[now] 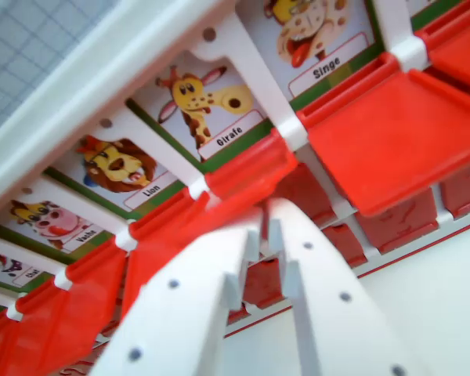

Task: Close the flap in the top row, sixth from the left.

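1. The white gripper (270,235) fills the lower centre of the frame, its two toothed fingers nearly together with only a thin gap between them, holding nothing.
2. Its fingertips sit just below the red flap (251,168) under the giraffe card (207,106), close to or touching the flap's lower edge; contact is hard to judge from this angle.
3. That card reads "Girafe" on a white label.
4. Toward the upper right, the monkey card (313,35) reads "Singe", with a large red flap (392,137) tilted out beneath it.
5. To the left, the lion card (121,168) reads "Lion".
6. Further lower left, a cow card (51,223) carries a label that seems to read "Vache", though it is blurred.
7. A white frame (102,86) runs diagonally across the upper left, with a pale gridded surface (23,39) beyond it.
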